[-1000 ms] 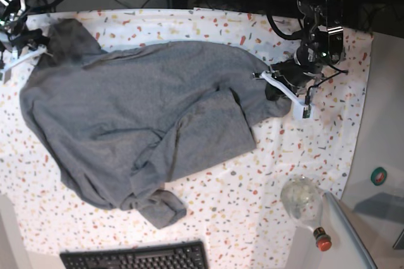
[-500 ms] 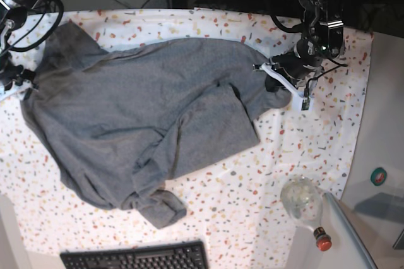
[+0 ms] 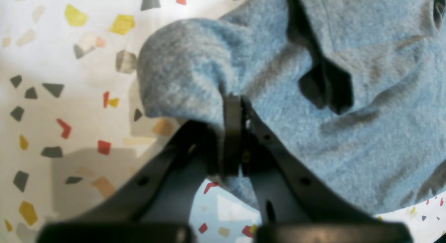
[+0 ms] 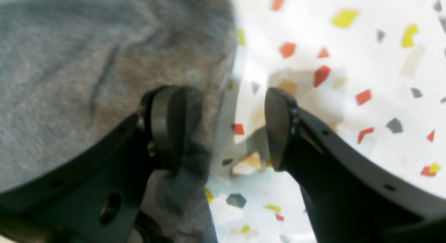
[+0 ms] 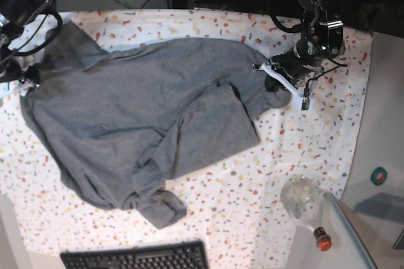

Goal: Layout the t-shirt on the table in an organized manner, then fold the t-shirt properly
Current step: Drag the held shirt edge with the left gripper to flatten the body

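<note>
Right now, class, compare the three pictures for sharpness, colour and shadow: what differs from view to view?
Base view: sharpest, evenly lit; the t-shirt reads neutral grey on the table. Left wrist view: the shirt looks bluish, the closed left gripper is soft-edged and throws a grey shadow on the table. Right wrist view: blurriest overall, the open right gripper fuzzy, the white table bright and washed out.

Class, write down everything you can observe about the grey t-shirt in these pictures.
The t-shirt is plain heather-grey, soft knit by its look, and lies crumpled and unfolded across the speckled table. One part is folded over its middle, and a bunched end lies near the keyboard. The left gripper is shut on a fold at one edge. At the opposite edge the right gripper stands open, one finger over the fabric, the other over bare table.
</note>
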